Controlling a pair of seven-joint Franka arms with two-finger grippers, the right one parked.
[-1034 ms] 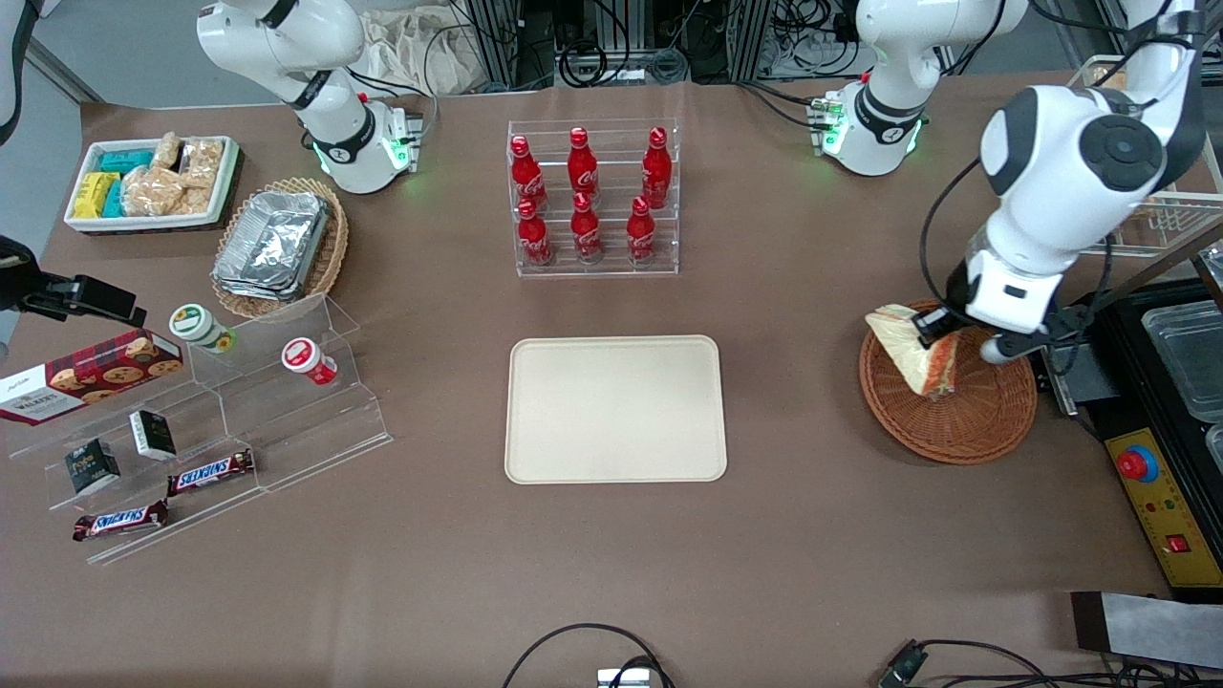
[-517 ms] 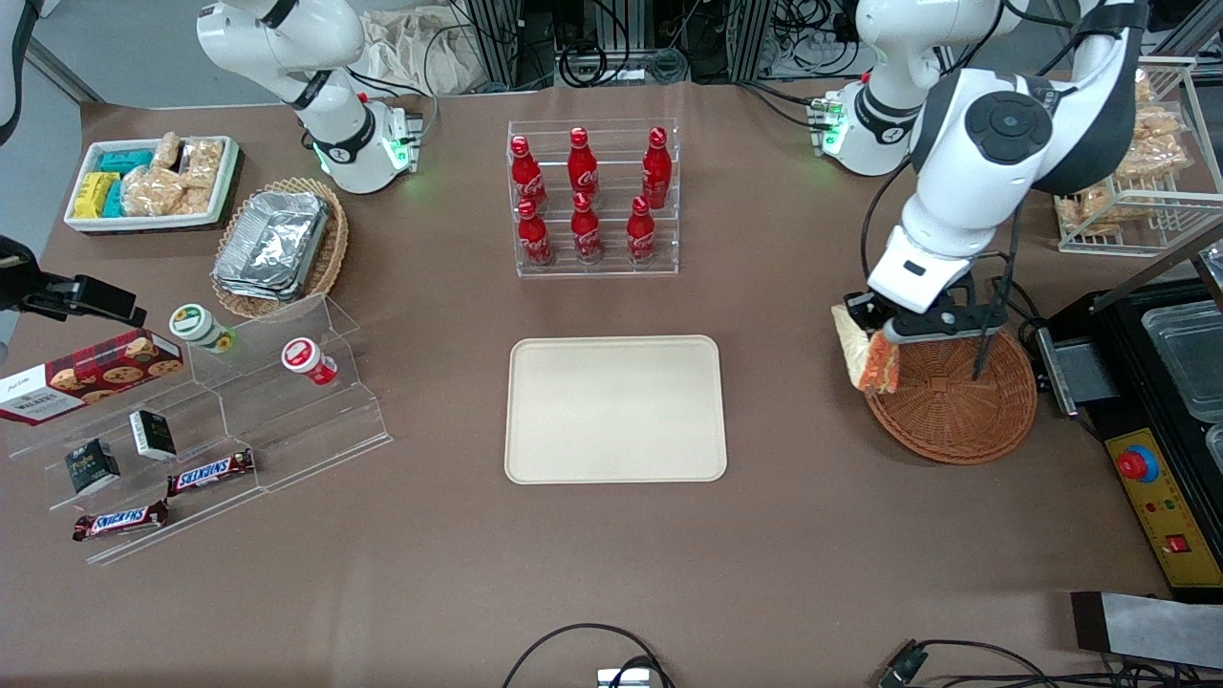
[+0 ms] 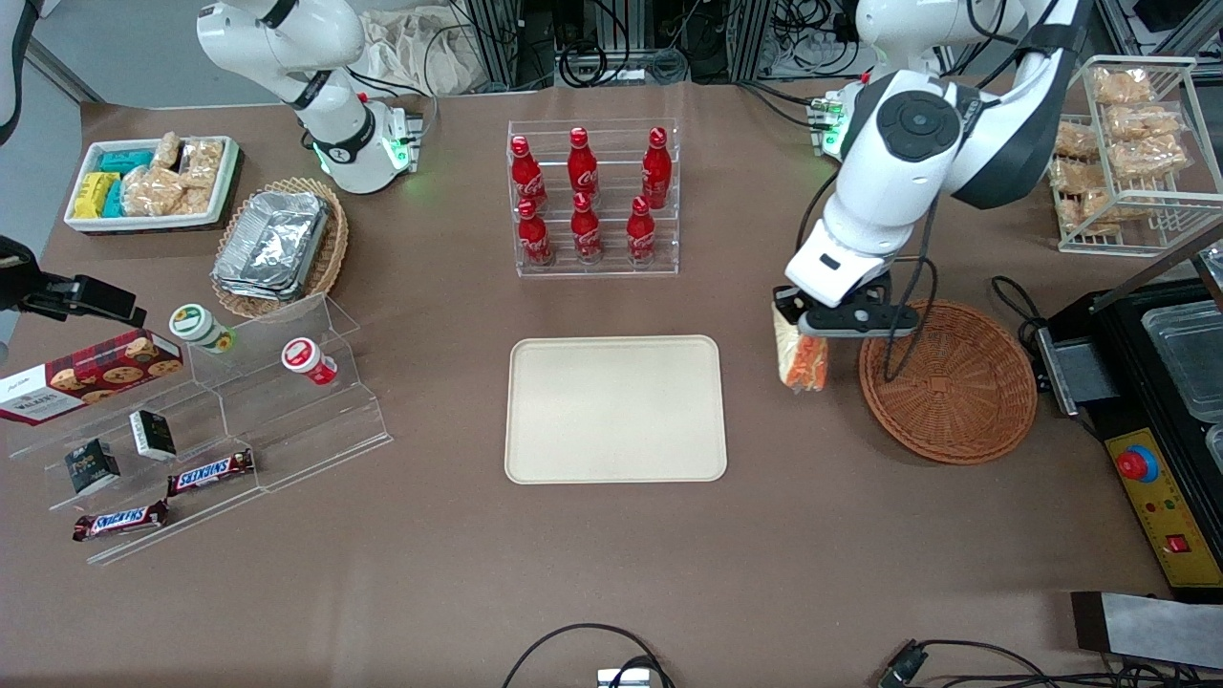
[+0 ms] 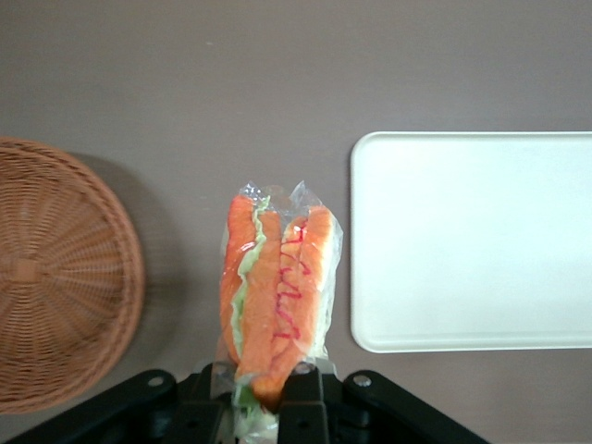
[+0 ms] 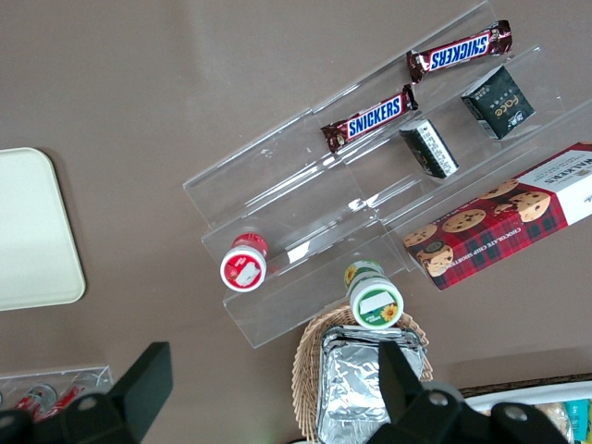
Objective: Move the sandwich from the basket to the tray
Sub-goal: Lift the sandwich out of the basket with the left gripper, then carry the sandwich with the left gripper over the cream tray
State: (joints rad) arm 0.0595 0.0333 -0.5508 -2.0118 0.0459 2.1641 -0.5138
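Observation:
My left gripper is shut on the sandwich, a plastic-wrapped wedge with orange and green filling that hangs in the air over bare table. It hangs between the reddish-brown wicker basket and the cream tray, apart from both. Nothing lies in the basket or on the tray.
A clear rack of red cola bottles stands farther from the front camera than the tray. A black machine and a wire shelf of bagged snacks sit at the working arm's end. Acrylic steps with snacks lie toward the parked arm's end.
My gripper lifted the sandwich out of the basket and carried it sideways toward the tray, so it now hangs past the basket's rim over bare table.

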